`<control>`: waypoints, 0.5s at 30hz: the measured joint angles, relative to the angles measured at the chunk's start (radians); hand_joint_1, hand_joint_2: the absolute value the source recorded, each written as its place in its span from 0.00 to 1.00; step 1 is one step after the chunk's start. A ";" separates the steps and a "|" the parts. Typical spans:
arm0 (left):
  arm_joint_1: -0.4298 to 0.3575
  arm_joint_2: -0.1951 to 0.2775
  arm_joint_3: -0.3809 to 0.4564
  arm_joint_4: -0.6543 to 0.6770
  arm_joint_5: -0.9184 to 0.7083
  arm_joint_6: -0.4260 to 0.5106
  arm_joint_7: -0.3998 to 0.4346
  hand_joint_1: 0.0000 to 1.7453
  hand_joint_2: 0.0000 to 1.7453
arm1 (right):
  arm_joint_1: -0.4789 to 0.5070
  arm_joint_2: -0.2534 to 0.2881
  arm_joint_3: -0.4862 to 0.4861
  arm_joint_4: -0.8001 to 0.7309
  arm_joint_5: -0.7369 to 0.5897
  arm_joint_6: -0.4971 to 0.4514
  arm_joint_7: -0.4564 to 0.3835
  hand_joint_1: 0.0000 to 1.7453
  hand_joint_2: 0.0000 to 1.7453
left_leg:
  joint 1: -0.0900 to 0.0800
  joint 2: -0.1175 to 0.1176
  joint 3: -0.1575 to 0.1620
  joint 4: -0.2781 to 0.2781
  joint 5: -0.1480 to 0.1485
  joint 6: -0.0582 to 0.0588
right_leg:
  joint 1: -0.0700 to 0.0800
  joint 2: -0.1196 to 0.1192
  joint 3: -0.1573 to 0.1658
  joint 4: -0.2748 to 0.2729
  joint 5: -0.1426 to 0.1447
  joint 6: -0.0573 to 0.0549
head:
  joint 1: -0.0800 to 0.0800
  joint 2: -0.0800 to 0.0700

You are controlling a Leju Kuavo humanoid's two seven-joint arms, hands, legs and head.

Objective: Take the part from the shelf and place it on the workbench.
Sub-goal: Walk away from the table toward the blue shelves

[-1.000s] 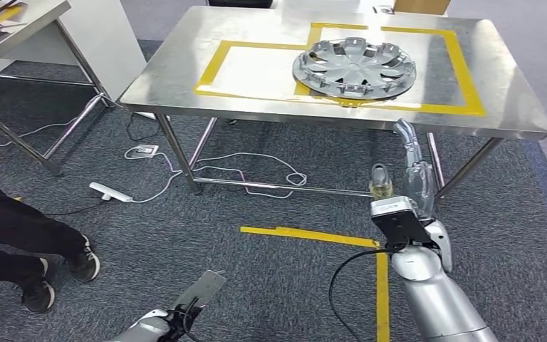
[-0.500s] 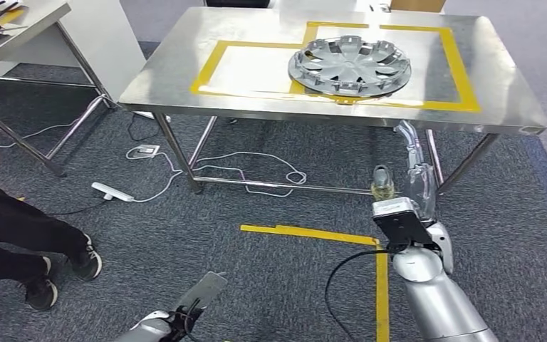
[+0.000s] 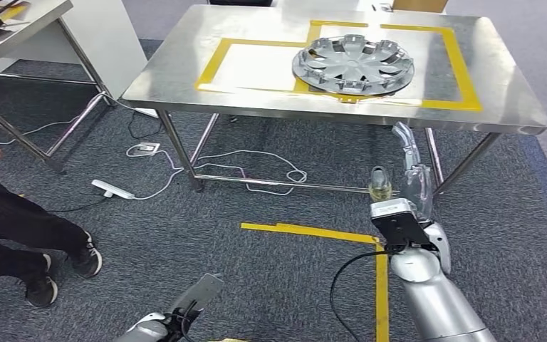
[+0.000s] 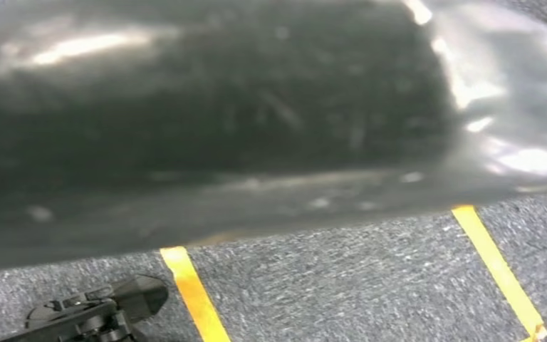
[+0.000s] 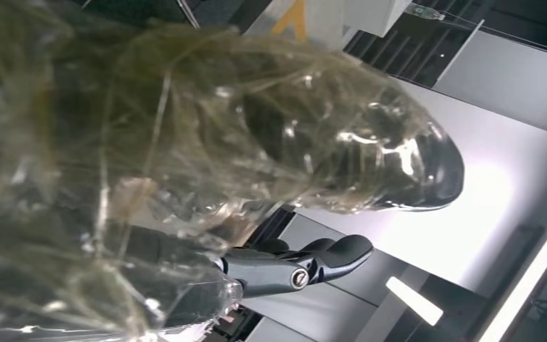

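Right hand (image 3: 407, 171) is raised in front of the bench (image 3: 185, 78), below its near edge, fingers stretched out and apart, holding nothing. Left hand I cannot judge, only the wrist shows at the low edge of head view, so open or closed is not clear. Part, a silver hubcap (image 3: 353, 65), lies flat on the bench top, on the yellow tape (image 3: 463, 71) frame, well apart from both hands. White cable (image 3: 256, 171) on the carpet under the bench. Person's legs (image 3: 14, 235) at far left
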 joint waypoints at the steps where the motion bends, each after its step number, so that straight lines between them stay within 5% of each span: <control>1: 0.000 0.000 0.000 0.000 -0.001 0.001 0.000 0.00 0.00 | -0.001 0.000 0.000 0.000 0.000 0.000 0.000 0.00 0.00 | 0.002 0.001 0.000 -0.003 0.003 0.006 | 0.000 0.000 -0.010 0.019 -0.015 0.005 | 0.002 0.000; 4: -0.001 0.000 -0.001 0.000 -0.004 0.003 0.000 0.00 0.00 | -0.001 0.000 0.000 0.002 -0.001 0.000 -0.001 0.00 0.00 | 0.005 0.002 -0.003 -0.007 0.008 0.017 | -0.005 0.000 -0.092 0.197 -0.107 0.018 | 0.008 0.000; 6: 0.002 0.000 -0.001 0.000 -0.006 0.004 0.000 0.00 0.00 | 0.005 0.000 0.000 0.006 -0.001 0.000 -0.001 0.00 0.00 | 0.004 0.003 -0.005 -0.007 0.008 0.017 | -0.007 0.000 -0.134 0.290 -0.133 0.021 | 0.008 0.000; 8: 0.003 0.001 -0.001 0.000 -0.006 0.006 0.000 0.00 0.00 | 0.007 -0.001 -0.001 0.009 -0.002 0.000 -0.001 0.00 0.00 | 0.004 0.002 -0.004 -0.006 0.009 0.017 | -0.007 0.000 -0.101 0.230 -0.088 0.019 | 0.009 0.000; 11: 0.002 0.000 -0.001 0.000 -0.006 0.011 0.000 0.00 0.00 | 0.003 -0.001 -0.001 0.009 -0.002 0.000 -0.002 0.00 0.00 | 0.000 0.000 -0.005 -0.004 0.009 0.010 | -0.004 0.000 0.007 0.028 -0.013 0.008 | 0.008 0.000; 15: 0.001 -0.001 -0.002 0.000 0.000 0.005 0.000 0.00 0.00 | 0.005 -0.001 -0.002 0.009 -0.003 0.004 -0.003 0.00 0.00 | -0.001 0.000 -0.013 -0.001 0.011 -0.010 | -0.004 0.004 0.024 -0.012 -0.007 -0.006 | 0.006 0.000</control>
